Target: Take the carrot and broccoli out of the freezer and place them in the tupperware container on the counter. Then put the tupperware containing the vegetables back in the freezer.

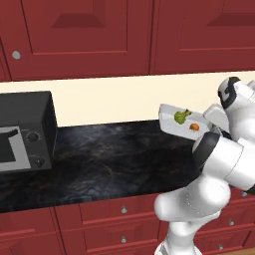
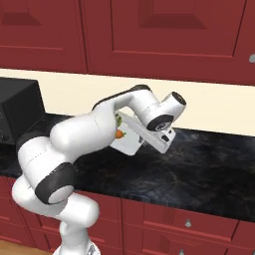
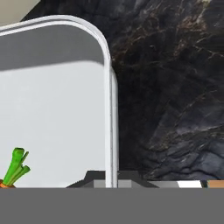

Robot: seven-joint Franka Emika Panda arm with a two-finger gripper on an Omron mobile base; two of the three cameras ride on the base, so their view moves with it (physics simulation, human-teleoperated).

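Tool is pinching the rim of the tupperware container — fingers pressed together on the thin wall, one either side in the hand view. Gripping the edge looks deliberate: it keeps the tray floor free for the load and the tips off the vegetables.

Container is hanging in the air above the worktop, not resting on it, and it's sitting tilted in the left base view, far edge higher. Broccoli and carrot are both lying inside, apart from each other, carrot nearer the arm. In the hand view the carrot's green top is poking in at the lower left of the tray floor. My read: loading is done and the return to the freezer is what's left; the tilt is the risk — loose pieces could be sliding toward the low rim.

Microwave is standing at the left end of the worktop, well apart from the tray. Two knobs on its panel, no readable lettering. No brand, label or writing on the tray or cabinets.
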